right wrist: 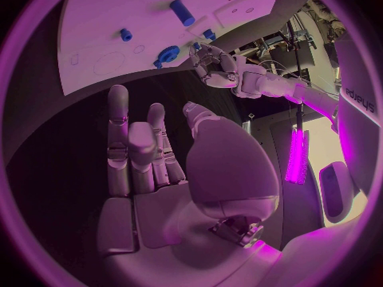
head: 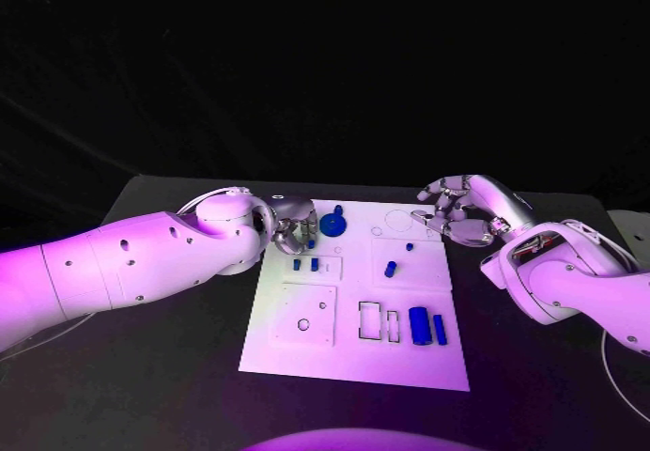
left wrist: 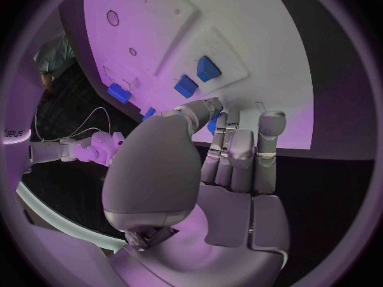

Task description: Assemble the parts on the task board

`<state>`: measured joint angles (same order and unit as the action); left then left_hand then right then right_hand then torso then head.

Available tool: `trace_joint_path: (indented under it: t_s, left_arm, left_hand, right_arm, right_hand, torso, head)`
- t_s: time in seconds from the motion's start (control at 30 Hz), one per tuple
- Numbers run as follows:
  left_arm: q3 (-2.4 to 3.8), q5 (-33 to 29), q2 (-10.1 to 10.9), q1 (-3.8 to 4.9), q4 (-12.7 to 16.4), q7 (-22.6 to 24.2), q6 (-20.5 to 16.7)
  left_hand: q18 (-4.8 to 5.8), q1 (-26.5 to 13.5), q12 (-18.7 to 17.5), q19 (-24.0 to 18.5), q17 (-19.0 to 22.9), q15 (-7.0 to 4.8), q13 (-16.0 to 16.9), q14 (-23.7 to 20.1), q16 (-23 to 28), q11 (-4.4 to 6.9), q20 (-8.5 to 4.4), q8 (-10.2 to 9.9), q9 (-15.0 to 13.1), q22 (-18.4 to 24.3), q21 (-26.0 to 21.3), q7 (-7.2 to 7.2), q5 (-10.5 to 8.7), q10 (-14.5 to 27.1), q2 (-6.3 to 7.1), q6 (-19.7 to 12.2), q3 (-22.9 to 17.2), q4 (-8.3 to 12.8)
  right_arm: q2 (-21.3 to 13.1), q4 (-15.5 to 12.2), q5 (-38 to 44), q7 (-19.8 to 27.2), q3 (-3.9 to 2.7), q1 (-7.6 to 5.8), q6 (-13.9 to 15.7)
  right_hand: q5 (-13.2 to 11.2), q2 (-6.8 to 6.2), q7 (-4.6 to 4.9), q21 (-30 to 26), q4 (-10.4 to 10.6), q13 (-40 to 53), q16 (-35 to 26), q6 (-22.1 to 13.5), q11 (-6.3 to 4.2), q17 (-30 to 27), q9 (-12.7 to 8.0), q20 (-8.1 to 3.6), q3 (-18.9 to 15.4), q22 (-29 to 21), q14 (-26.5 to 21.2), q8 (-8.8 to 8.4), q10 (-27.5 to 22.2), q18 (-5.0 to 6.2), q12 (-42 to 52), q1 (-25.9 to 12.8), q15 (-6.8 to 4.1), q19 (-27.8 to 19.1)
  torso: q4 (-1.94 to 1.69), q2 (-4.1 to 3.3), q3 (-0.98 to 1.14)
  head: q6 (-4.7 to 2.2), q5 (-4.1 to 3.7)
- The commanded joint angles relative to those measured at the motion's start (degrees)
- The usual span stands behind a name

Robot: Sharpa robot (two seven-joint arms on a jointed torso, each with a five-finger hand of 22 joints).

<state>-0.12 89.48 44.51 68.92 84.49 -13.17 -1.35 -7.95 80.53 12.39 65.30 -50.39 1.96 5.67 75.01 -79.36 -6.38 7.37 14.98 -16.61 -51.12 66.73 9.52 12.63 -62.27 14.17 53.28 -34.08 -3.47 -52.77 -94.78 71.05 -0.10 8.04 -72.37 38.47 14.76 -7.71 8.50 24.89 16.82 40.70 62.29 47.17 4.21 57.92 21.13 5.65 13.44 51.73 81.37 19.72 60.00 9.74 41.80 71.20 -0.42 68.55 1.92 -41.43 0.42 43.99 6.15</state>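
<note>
The white task board (head: 355, 362) lies in the middle of the black table. My left hand (head: 288, 228) hovers over its far left corner and holds nothing, with a small blue part (left wrist: 212, 124) just below its fingers. A round blue part (head: 333, 224) lies just right of that hand. Two small blue parts (head: 305, 265) stand in a row nearer to me. A blue cylinder (head: 420, 325) and a thin blue pin (head: 439, 327) lie at the board's right side. My right hand (head: 460, 214) hangs beside the far right corner, fingers apart, holding nothing.
More small blue parts sit mid-board (head: 390, 269) and farther back (head: 410, 247). Rectangular slots (head: 370, 319) and a raised square plate (head: 306, 315) mark the board's near half. Bare black table (head: 162, 376) surrounds the board on all sides.
</note>
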Motion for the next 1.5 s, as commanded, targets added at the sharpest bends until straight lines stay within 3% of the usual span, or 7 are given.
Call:
trace_joint_path:
  t_s: [0.03,1.5]
  left_arm:
    - [0.02,0.0,0.0,-0.04,0.3,0.3,0.3]
    - [0.02,-0.3,0.5,-0.16,1.0,-0.1,0.7]
  left_hand:
    - [-0.69,0.2,-0.2,-0.4,0.2,0.04,0.0,-0.4,0.4,0.09,0.07,0.2,-0.1,0.1,-0.3,0.02,-0.01,0.4,-0.36,0.4,-0.1,0.4]
    - [-0.63,1.3,0.3,-0.2,0.6,0.11,0.3,-0.7,0.3,-0.02,0.03,0.2,0.0,-0.4,0.2,0.4,0.06,0.3,-1.35,0.9,-1.1,1.4]
  right_arm:
    - [0.0,0.0,0.2,0.0,-0.01,0.06,0.1]
    - [0.1,0.2,0.1,-0.1,-0.01,0.13,-0.1]
  right_hand:
    - [0.4,-0.25,0.22,-0.2,-0.1,-0.1,-0.4,0.2,-0.27,0.0,-0.1,0.02,0.3,-0.1,0.0,0.29,-0.2,0.7,-0.3,-0.4,0.01,0.4]
    - [0.4,-0.25,0.22,-0.2,-0.1,-0.1,-0.4,0.2,-0.27,0.0,-0.1,0.02,0.3,-0.1,0.0,0.29,-0.2,0.7,-0.3,-0.4,0.01,0.4]
  torso:
    - [-0.02,-0.02,0.01]
    - [0.03,-0.02,0.02]
  head:
    - [-0.04,0.02]
    - [0.18,0.23]
